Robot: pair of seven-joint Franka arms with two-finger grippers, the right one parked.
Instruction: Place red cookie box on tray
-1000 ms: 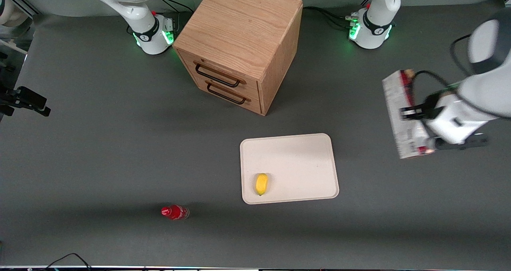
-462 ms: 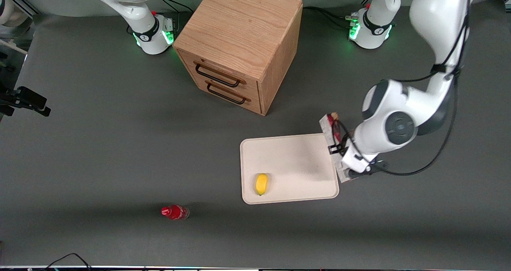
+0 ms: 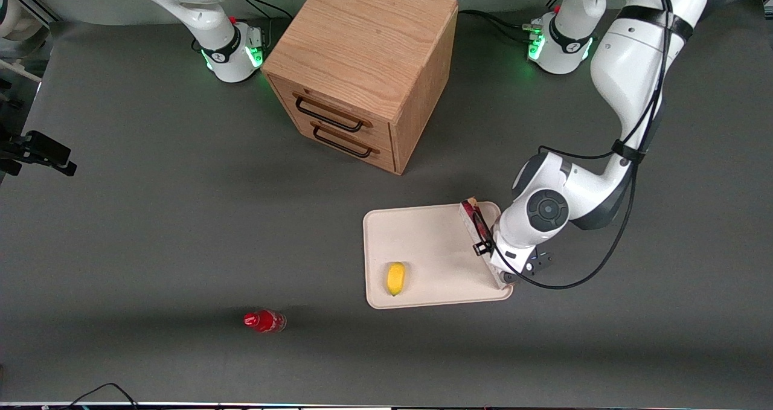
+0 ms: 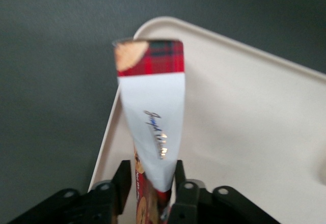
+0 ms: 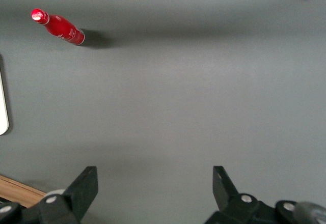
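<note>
Red cookie box (image 3: 480,241): held edge-on in the hand (image 3: 490,254), over the tray (image 3: 429,241) at the edge nearest the working arm's end of the bench (image 3: 151,217). In the front view it shows as a narrow strip, one end near the tray corner farther from the camera, the other end near the corner nearer the camera. Long axis therefore runs roughly along that short tray edge, slightly skewed to it.

Wrist view: the box (image 4: 152,127) projects straight out from between the two fingers (image 4: 120,186), which pinch its broad faces near the middle of its length; white panel and tartan-red end cap point away from the hand. The tray rim (image 4: 109,137) passes directly under the box, and the bare tray floor opens out to one side.

Whether the box's lower edge touches the tray already: cannot tell from either view.

Key relation for the next move: the box sits right at the rim, not over the middle. Judgement: if let go here standing on edge, it could tip either inward onto the tray or outward onto the bench. A small shift toward the tray centre, or a lean inward before release, looks safer.

Clearance: lemon (image 3: 395,278) lies on the tray near the corner toward the parked arm, well apart from the box. Wooden drawer cabinet (image 3: 362,66) and small red bottle (image 3: 264,321) are well clear of the tray.
</note>
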